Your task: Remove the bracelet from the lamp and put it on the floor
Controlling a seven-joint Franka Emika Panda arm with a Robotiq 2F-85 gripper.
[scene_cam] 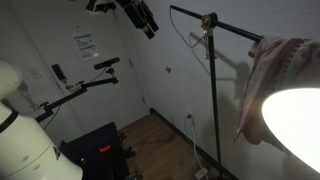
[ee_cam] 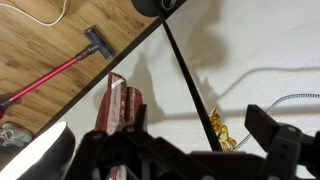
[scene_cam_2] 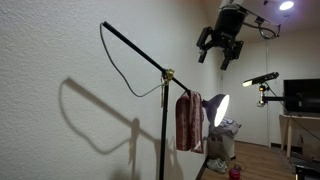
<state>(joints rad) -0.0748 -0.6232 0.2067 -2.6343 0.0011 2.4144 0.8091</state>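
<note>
The lamp is a thin black pole (scene_cam: 211, 100) with a slanted cross arm, a brass joint (scene_cam: 208, 20) and a glowing white shade (scene_cam: 295, 120). It shows in both exterior views (scene_cam_2: 163, 130). A small pale loop, the bracelet (scene_cam: 202, 39), seems to dangle just under the joint. In the wrist view the joint (ee_cam: 220, 130) is a yellow lump on the pole, and I cannot tell the bracelet apart there. My gripper (scene_cam_2: 220, 46) is open and empty, high above the cross arm and clear of it. Its dark fingers (ee_cam: 190, 160) frame the pole. The wooden floor (ee_cam: 50, 40) lies far below.
A pinkish-white cloth (scene_cam: 272, 80) hangs on the cross arm by the shade. A thin cord (scene_cam_2: 120, 70) loops along the arm. A jointed black arm holds a camera in front of the door. A red-handled floor tool (ee_cam: 60, 72) lies on the planks.
</note>
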